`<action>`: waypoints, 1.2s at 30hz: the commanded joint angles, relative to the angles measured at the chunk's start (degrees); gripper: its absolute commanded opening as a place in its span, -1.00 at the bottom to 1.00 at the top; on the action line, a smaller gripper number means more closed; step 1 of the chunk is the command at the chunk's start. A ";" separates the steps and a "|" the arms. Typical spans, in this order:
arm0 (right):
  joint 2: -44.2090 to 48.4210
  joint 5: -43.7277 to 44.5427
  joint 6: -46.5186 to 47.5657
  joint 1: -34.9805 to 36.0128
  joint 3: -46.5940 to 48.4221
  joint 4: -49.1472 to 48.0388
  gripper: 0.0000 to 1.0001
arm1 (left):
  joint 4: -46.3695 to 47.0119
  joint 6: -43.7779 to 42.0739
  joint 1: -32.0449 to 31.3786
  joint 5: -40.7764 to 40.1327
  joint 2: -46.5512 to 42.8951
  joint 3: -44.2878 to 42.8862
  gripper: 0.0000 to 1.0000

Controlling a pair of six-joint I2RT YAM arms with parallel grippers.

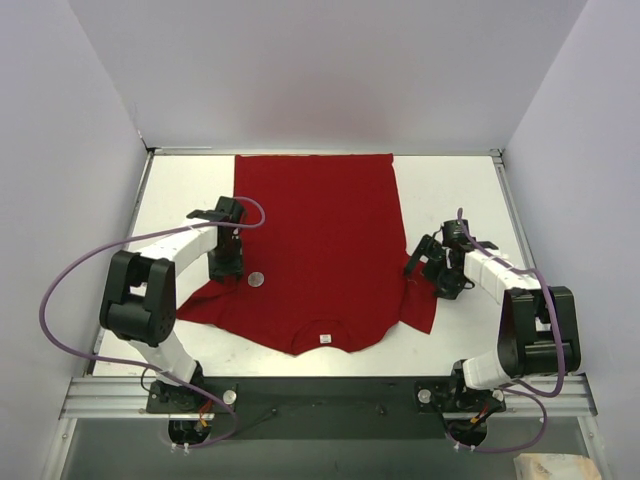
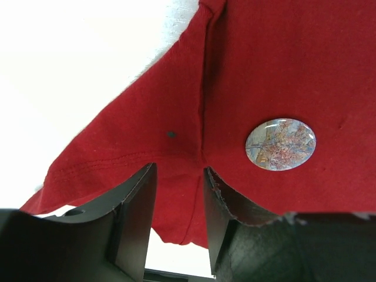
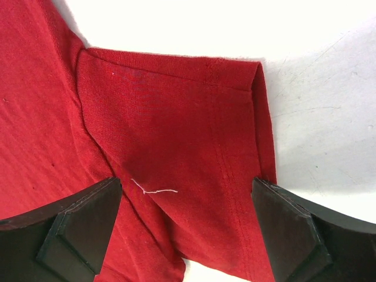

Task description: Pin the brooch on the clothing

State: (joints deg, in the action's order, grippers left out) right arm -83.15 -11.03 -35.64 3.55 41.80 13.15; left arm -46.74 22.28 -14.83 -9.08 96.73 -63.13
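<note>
The red T-shirt [image 1: 315,240] lies flat on the white table, collar and small white label [image 1: 325,338] toward the near edge. The brooch [image 1: 257,279], an oval with a mottled glossy face, rests on the shirt near its left sleeve; it also shows in the left wrist view [image 2: 281,144]. My left gripper [image 1: 226,270] hovers just left of the brooch over the sleeve seam [image 2: 202,117], jaws a little apart and empty [image 2: 179,176]. My right gripper [image 1: 424,266] is wide open over the right sleeve [image 3: 176,135], holding nothing [image 3: 187,194].
Bare white table [image 1: 450,200] lies on both sides of the shirt. White walls enclose the table on three sides. A metal rail [image 1: 330,390] runs along the near edge. A loose white thread [image 3: 154,189] lies on the right sleeve.
</note>
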 commanded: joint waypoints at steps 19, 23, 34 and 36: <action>-2.54 -1.10 2.42 -2.50 0.12 1.09 0.99 | 3.50 1.71 -2.40 -3.22 5.05 -1.29 -1.00; -2.45 -1.28 2.77 -2.50 0.03 1.09 0.99 | 0.53 1.10 -2.31 -6.03 4.00 -2.96 -1.00; -1.75 -1.80 3.20 -2.58 -0.05 1.09 0.98 | -6.43 -4.70 -0.29 -16.22 1.62 -10.08 -1.00; -1.57 -1.89 3.29 -2.50 -0.05 1.18 0.99 | -6.70 -6.11 0.67 -17.37 1.62 -10.52 -1.00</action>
State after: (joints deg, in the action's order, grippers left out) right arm -83.90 -13.98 -33.54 1.52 42.28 13.04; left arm -50.63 19.51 -15.94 -21.32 100.29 -70.94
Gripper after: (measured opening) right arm 0.993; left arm 0.022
